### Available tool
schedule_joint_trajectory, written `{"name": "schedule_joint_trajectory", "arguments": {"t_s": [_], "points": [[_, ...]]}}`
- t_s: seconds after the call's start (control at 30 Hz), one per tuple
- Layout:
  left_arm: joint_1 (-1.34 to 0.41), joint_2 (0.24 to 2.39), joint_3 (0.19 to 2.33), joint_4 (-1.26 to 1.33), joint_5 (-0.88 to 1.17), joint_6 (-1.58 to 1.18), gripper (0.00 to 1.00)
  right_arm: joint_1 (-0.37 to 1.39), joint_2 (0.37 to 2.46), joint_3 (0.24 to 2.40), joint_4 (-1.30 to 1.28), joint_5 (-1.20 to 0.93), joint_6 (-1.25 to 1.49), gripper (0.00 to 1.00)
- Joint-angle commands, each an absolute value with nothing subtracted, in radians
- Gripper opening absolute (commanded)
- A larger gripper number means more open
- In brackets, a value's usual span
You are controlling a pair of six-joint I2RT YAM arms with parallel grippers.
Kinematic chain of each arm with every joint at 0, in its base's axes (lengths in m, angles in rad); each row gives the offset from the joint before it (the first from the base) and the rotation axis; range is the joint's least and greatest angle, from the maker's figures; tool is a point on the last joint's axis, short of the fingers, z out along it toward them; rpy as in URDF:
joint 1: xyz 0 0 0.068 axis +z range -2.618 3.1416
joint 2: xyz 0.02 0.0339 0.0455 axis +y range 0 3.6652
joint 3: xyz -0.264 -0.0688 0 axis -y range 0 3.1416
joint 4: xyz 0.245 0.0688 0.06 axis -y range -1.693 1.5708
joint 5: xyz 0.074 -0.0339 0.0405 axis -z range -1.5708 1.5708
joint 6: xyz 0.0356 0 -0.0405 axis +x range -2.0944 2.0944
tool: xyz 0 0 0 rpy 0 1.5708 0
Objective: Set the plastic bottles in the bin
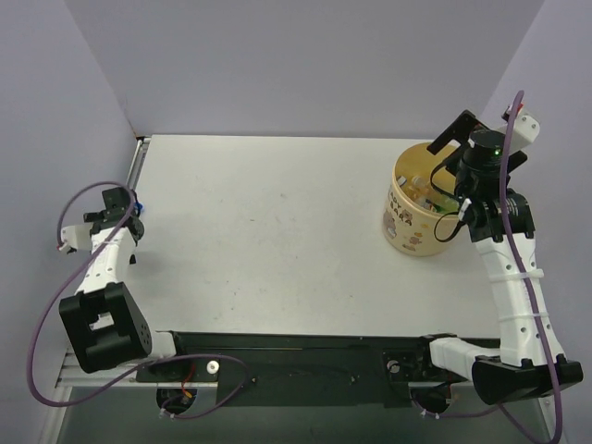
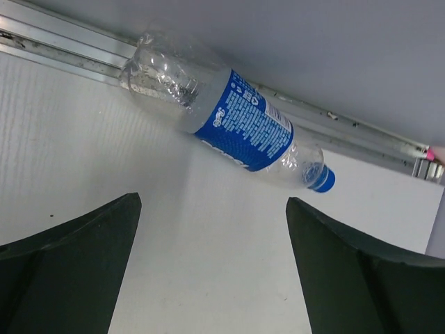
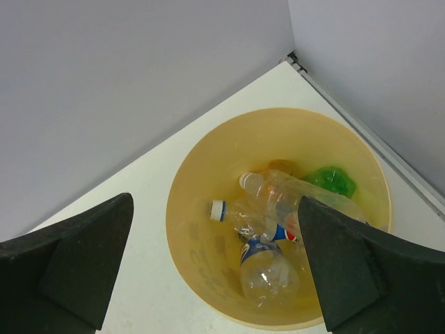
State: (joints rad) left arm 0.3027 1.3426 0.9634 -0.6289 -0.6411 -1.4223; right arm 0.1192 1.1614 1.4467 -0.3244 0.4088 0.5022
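Note:
A clear bottle with a blue Pepsi label and blue cap (image 2: 236, 125) lies on its side against the rail at the table's left edge. My left gripper (image 2: 214, 202) is open and empty, just short of it, with the bottle beyond its fingertips. In the top view only a bit of blue (image 1: 138, 204) shows beside the left gripper (image 1: 123, 215). The tan bin (image 1: 407, 222) stands at the far right. My right gripper (image 3: 214, 202) is open and empty above the bin (image 3: 208, 264). Inside lie several bottles: a clear one (image 3: 268, 271), a white-capped one (image 3: 233, 209), a green one (image 3: 330, 179).
An aluminium rail (image 2: 62, 52) runs along the table's left edge under the grey wall. Grey walls close the table at the back and both sides. A black strip (image 1: 296, 356) lies along the near edge between the arm bases.

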Motion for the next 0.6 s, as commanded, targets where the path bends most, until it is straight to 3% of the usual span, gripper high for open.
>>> {"name": "schedule_joint_trajectory", "arguments": {"t_s": [0.0,0.57], "points": [[0.301,1.406,0.911,-0.461,-0.804,-1.73,0.97,0.121,1.14,1.45,-0.373,0.338,0.526,1.0],[0.262,1.664,0.893,-0.199,-0.854,-1.939,0.97,0.13,1.169,1.511,-0.452,0.311,0.515,1.0]]}}
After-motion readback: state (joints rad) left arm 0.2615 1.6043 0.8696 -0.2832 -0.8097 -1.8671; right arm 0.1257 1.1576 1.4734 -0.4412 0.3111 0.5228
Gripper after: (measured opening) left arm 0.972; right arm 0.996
